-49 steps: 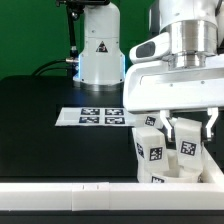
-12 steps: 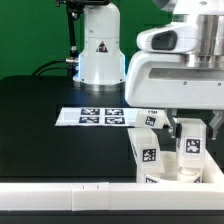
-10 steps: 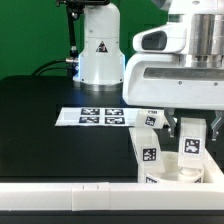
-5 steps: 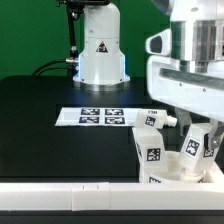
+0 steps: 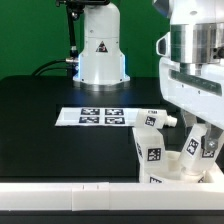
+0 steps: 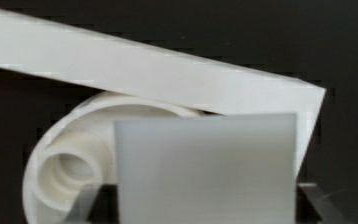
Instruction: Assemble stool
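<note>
My gripper (image 5: 198,140) is shut on a white stool leg (image 5: 194,149) with a black-and-white tag. It holds the leg tilted, low over the round white seat (image 5: 172,174) at the exterior view's lower right. A second tagged leg (image 5: 150,150) stands upright on the seat, just to the left of the held one. In the wrist view the held leg (image 6: 208,165) fills the space between the two dark fingers of my gripper (image 6: 208,208). The ring-like seat (image 6: 66,160) curves beside it. Where the held leg's lower end meets the seat is hidden.
The marker board (image 5: 100,117) lies flat on the black table, left of the seat. A long white edge bar (image 5: 70,196) runs along the front, and shows in the wrist view (image 6: 158,70). The arm's white base (image 5: 100,50) stands at the back.
The wrist has turned and shifted slightly to the exterior view's right. The held leg, upright a second ago, now leans. The other leg and the seat have turned slightly.
</note>
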Controlling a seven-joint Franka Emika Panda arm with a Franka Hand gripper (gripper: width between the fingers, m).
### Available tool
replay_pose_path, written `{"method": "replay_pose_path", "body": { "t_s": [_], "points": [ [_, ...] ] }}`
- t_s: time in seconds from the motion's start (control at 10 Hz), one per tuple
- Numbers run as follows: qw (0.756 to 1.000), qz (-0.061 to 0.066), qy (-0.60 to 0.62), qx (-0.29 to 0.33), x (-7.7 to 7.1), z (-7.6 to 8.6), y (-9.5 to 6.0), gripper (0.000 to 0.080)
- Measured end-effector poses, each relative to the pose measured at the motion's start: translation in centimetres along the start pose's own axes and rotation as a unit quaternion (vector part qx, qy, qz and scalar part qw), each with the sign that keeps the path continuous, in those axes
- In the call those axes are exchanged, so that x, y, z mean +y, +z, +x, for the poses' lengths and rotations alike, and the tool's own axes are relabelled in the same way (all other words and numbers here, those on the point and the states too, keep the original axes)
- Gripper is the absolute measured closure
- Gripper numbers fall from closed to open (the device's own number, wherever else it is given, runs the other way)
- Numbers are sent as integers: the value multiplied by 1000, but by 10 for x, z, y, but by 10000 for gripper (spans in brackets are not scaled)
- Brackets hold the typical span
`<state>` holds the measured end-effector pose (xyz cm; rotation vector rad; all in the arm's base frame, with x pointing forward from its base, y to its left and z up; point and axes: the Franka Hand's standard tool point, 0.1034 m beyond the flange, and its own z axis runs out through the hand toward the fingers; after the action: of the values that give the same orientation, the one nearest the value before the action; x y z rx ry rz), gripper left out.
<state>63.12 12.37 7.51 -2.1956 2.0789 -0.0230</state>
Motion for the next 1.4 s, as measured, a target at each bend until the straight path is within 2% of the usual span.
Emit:
{"method": "replay_pose_path", "body": {
  "t_s": [0.2, 0.3, 0.5, 0.6, 0.7, 0.8, 0.9, 1.0, 1.2, 1.3, 1.4],
  "points": [
    [983, 21, 184, -11, -3, -8, 2, 458],
    [971, 39, 234, -20, -5, -9, 3, 458],
    [983, 38, 177, -19, -4, -11, 3, 458],
    [991, 36, 130, -20, -4, -12, -1, 343],
    [996, 42, 72, -20, -6, -13, -7, 220],
    [998, 48, -22, -17, -8, -13, -14, 220],
    [993, 49, -109, -15, -9, -15, -22, 162],
    [982, 34, -184, -14, -5, -20, -24, 153],
    [972, 36, -231, -10, -6, -17, -22, 153],
    [955, 37, -295, -6, -7, -17, -23, 151],
    [920, 38, -391, 4, -9, -19, -29, 151]
  ]
}}
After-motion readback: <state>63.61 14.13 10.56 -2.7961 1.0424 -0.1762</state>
